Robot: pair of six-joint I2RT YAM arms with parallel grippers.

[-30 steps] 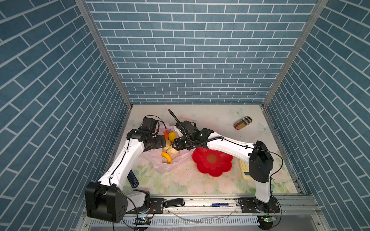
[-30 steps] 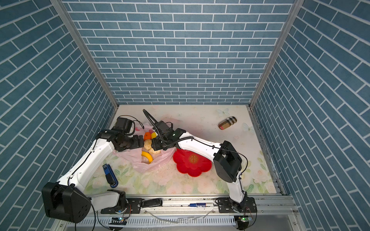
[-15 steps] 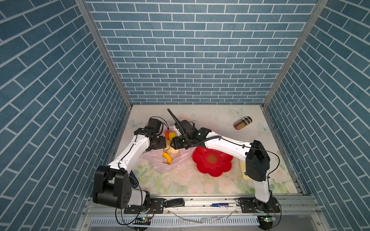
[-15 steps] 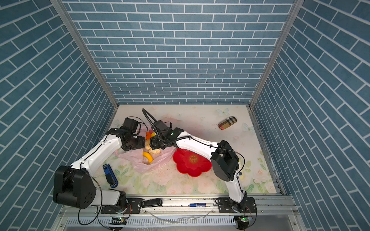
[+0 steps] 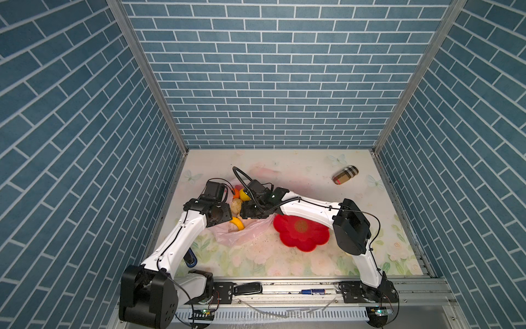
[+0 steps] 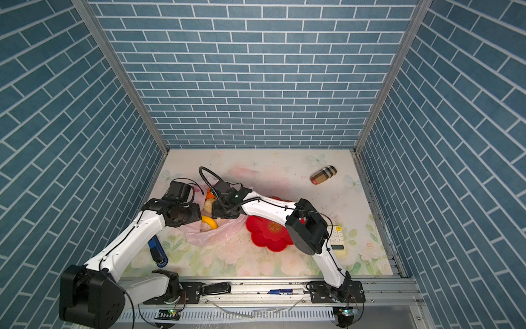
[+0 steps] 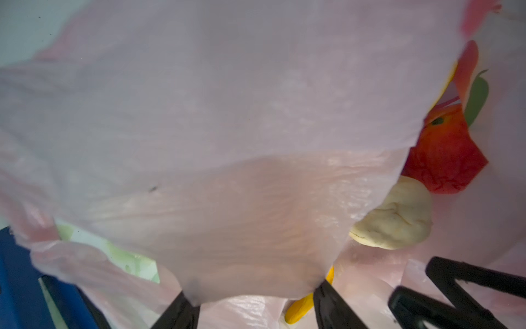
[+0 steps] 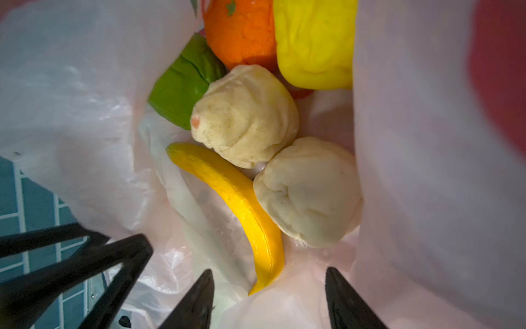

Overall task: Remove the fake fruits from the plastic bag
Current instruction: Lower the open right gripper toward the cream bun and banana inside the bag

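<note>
The pale-pink plastic bag (image 5: 242, 233) lies left of centre in both top views, its mouth held up between my two arms. The fake fruits sit inside it: a yellow banana (image 8: 236, 193), two cream ones (image 8: 247, 116) (image 8: 307, 190), a yellow lump (image 8: 313, 42), an orange-red one (image 8: 242, 31) and a green one (image 8: 182, 94). My right gripper (image 8: 267, 279) is open inside the bag's mouth, just above the banana's tip and holding nothing. My left gripper (image 7: 253, 290) is open at the bag's left side, with bag film (image 7: 227, 142) draped across its fingertips.
A red flower-shaped dish (image 5: 301, 233) lies right of the bag, partly under the right arm. A plaid case (image 5: 345, 174) sits at the back right. A blue object (image 5: 190, 257) lies under the left arm, and a cream calculator (image 6: 337, 237) is beside the right arm's elbow.
My left arm has moved toward the front left, away from the bag's mouth, and its jaws have narrowed. The right gripper's jaws have spread wider inside the bag.
</note>
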